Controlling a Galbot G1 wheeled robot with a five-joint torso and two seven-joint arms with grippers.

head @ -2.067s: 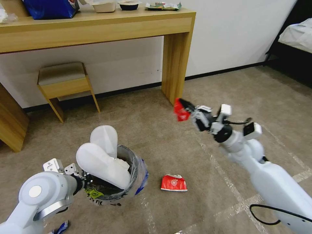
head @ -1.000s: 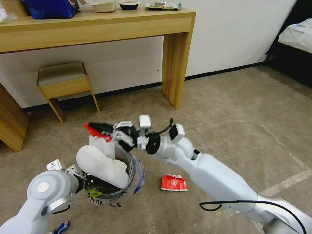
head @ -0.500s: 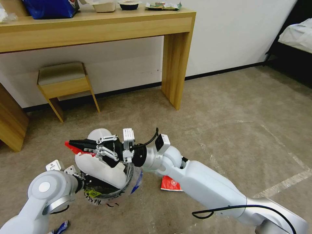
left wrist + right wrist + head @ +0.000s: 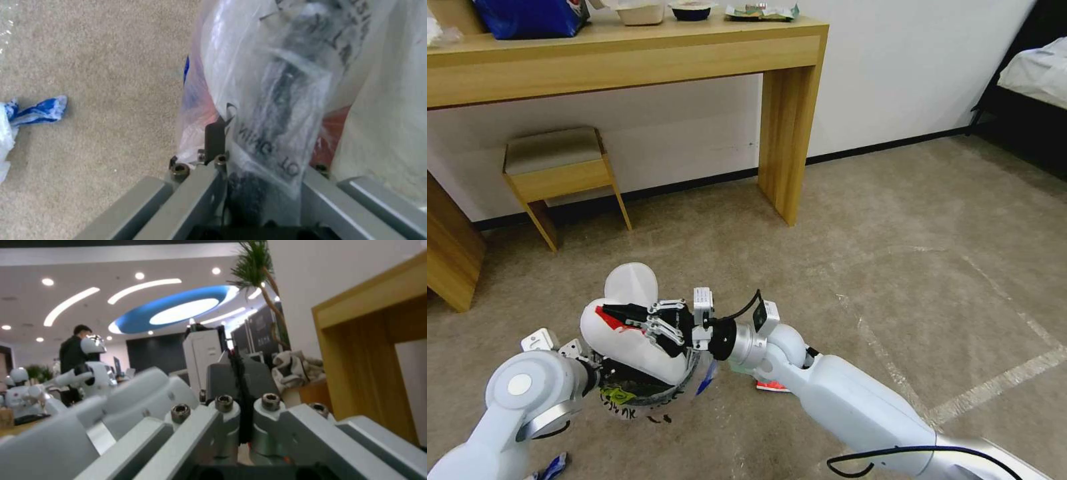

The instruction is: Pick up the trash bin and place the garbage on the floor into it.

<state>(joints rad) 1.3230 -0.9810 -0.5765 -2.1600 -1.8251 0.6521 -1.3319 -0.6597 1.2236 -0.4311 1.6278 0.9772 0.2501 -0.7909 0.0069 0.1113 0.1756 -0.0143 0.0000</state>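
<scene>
Because the trash bin is already crowded by two white slipper soles standing up out of it, the right gripper reaches low across the rim from the robot's right, its black fingers pressed together on a red wrapper that sits against the nearer sole, above the bin's mouth, a sensible spot to let go so the scrap falls inside; in the head view the left gripper is at the bin's near-left rim, holding it off the carpet so the mouth stays within reach, while a squashed red carton lies on the floor just right of the bin, half hidden by the right arm, and a blue scrap lies by the left arm; in the left wrist view the fingers are clamped on the bin wall and its clear plastic liner, black scribbles showing through, with the blue scrap on the carpet beside; in the right wrist view the two finger bases sit close together, closed on the thin red wrapper
</scene>
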